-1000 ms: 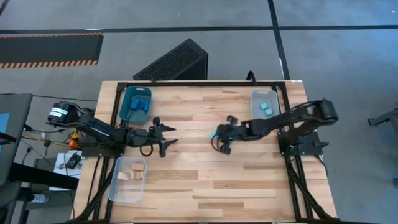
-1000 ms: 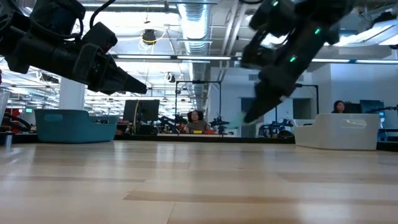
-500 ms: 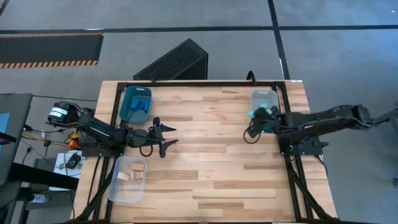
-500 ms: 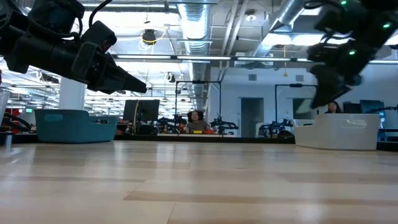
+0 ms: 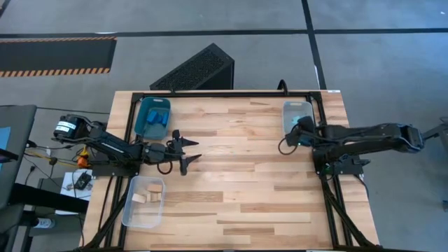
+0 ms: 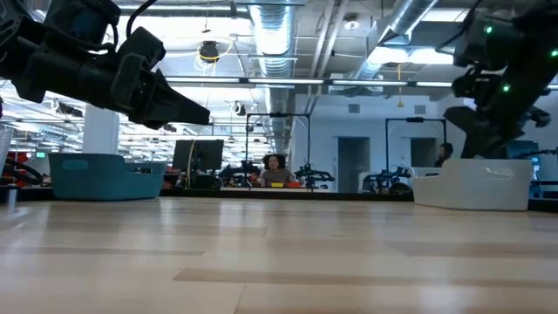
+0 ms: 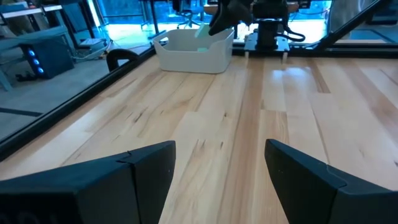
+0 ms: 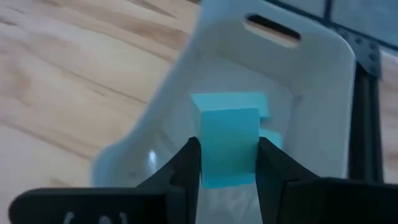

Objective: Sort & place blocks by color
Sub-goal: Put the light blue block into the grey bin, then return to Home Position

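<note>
We see three trays on the table (image 5: 238,203) around its centre: one tray (image 5: 153,116) at ten o'clock, another tray (image 5: 143,201) at eight o'clock, a third tray (image 5: 296,112) at two o'clock, with the right gripper (image 5: 297,133) over it.

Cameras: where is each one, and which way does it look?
High: above, looking straight down; both arms, white tray.
Low: table height, looking across; left gripper.
Left wrist: past its open fingers toward the white tray.
Right wrist: right gripper holding turquoise block over that tray.
All share the tray.
</note>
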Robot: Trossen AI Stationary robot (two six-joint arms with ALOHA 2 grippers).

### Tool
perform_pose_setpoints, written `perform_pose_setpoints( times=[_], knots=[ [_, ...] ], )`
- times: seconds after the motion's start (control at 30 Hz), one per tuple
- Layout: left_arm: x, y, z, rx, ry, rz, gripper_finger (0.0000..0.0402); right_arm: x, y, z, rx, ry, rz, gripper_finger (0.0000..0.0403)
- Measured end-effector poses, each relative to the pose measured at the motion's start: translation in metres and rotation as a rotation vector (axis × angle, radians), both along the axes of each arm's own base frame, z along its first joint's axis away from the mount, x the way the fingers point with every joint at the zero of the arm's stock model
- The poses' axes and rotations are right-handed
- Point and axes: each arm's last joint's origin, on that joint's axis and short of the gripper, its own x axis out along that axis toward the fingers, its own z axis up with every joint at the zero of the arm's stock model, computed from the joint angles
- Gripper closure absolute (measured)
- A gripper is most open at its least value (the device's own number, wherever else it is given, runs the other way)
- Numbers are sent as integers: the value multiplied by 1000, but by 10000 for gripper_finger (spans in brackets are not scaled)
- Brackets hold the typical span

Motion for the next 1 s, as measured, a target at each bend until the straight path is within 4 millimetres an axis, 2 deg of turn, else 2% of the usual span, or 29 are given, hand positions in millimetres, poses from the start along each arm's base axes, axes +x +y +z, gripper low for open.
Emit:
perform_pose_setpoints(
  times=[0.13, 0.37, 0.47, 0.57, 0.77, 0.9, 1.0],
  knots=[
    [0, 0, 0, 2, 1, 0, 164, 0, -3, -4, 20, 16, -45, 262],
    [0, 0, 0, 4, 0, 5, 164, 0, -4, -3, 36, 7, -39, 168],
    [-1, 1, 4, 7, -20, 31, 164, -1, -4, 2, 29, -23, -40, 148],
    [-4, 2, 9, 21, -39, 56, 164, 1, -4, 6, 9, -42, 5, 145],
    [-16, 5, 27, 66, -142, 111, 164, 16, 9, 25, -94, -168, 281, 157],
    [-31, 7, 39, 57, -246, 91, 164, 21, 27, 44, -177, -317, 474, 187],
    [-45, 6, 37, 34, -296, 33, 173, 22, 45, 52, -207, -411, 620, 227]
  ],
)
